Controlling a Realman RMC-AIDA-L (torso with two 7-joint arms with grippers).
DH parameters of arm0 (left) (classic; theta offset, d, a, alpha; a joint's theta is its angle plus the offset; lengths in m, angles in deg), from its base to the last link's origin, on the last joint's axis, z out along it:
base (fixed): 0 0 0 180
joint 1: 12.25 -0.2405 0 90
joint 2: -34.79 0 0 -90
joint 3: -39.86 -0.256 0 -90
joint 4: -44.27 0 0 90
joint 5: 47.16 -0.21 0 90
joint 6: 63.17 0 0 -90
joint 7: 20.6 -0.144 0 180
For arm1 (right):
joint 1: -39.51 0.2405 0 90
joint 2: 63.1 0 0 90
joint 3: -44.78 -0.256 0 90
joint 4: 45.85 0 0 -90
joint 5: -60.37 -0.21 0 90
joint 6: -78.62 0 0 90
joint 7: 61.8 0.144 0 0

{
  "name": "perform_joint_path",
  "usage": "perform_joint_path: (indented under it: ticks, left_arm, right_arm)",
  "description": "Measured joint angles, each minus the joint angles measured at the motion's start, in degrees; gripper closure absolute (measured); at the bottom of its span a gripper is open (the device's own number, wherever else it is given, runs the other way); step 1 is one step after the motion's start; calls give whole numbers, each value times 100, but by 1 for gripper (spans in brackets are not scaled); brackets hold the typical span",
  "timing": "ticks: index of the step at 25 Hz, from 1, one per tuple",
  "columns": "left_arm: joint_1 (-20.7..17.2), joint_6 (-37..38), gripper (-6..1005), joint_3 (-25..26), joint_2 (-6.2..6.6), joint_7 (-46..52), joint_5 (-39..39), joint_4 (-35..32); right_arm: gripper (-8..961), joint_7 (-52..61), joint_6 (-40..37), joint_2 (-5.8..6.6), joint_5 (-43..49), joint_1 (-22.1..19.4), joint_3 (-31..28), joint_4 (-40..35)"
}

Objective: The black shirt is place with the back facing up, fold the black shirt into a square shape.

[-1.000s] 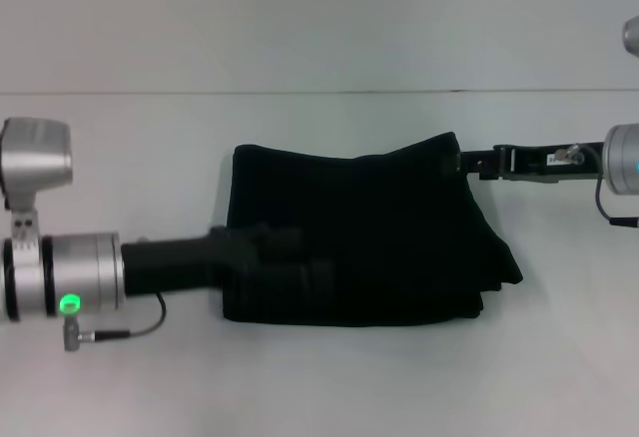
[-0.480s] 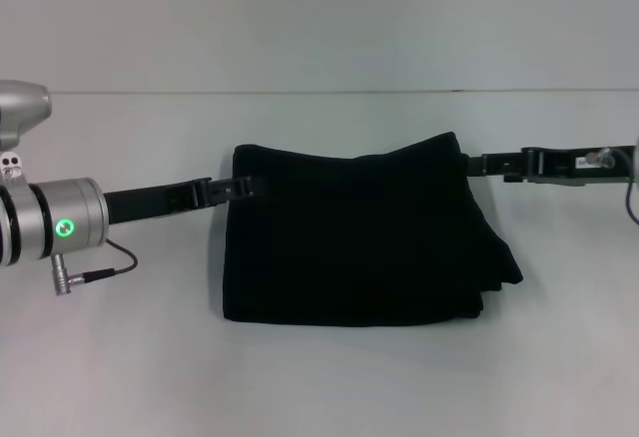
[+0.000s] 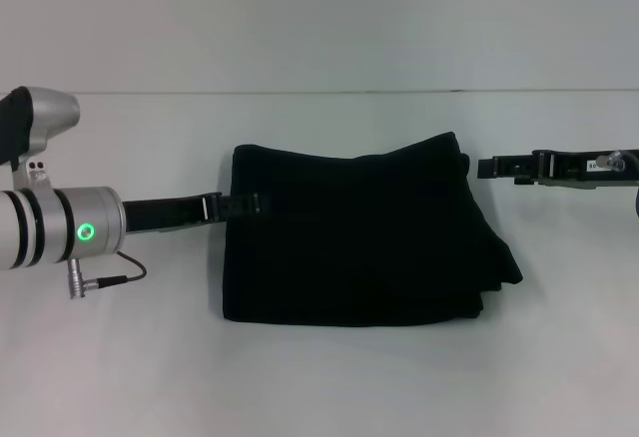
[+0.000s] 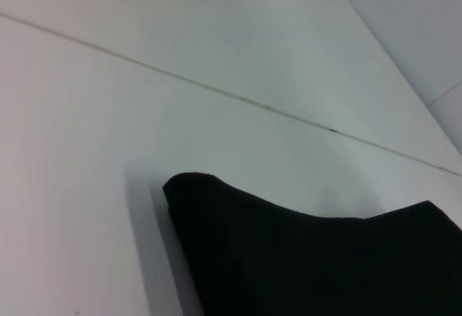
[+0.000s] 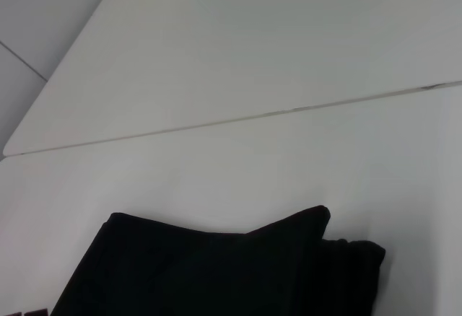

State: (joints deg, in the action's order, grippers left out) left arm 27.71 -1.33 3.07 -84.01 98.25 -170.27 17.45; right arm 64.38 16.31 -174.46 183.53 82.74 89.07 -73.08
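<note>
Left arm: we see it reaching in from the left edge of the head view, its silver wrist showing a green light, the black forearm stretched toward the middle.
Left gripper (image 3: 245, 204): it sits at the left edge of the shirt, up near the far left corner, its dark tip right against the cloth; black on black, so we cannot tell whether the fingers are spread or pressed together.
Black shirt (image 3: 359, 237): here it is in the middle of the table, folded into a thick, roughly square bundle. The left and near edges run fairly straight, the far edge dips a little in the middle, and on the right the layers bulge out unevenly, with a loose fold poking toward the near right. No lettering shows on top. The left wrist view catches its rounded far left corner (image 4: 189, 185); the right wrist view shows the far right corner with a second layer peeking out beside it (image 5: 317, 222).
Table (image 3: 319, 387): plain white, with a thin seam running across behind the shirt.
Right gripper (image 3: 487, 167): it hangs just off the shirt's far right corner, a sliver of white table between them, holding nothing; whether its fingers are spread we cannot tell.
Right arm: it comes in level from the right edge.
</note>
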Motion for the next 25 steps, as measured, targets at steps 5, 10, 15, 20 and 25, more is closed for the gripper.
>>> perform_joint_path:
  ticks: [5,10,15,20,25]
  left_arm:
    - [16,-23,112,-47,-2,16,-3,22]
    - [45,-26,114,-205,-9,24,-5,29]
    - [48,-56,143,-216,-20,88,-5,29]
    - [17,-55,282,-190,-20,90,-7,28]
    - [-5,-9,467,-177,-20,93,-12,27]
  right_arm:
    - [164,-28,11,0,0,9,0,-10]
    - [168,-38,18,-2,-10,10,0,-11]
    - [173,-40,20,-7,-12,10,0,-11]
    - [177,-41,26,-17,-12,4,0,-11]
    - [182,-41,28,-18,-12,1,-36,-11]
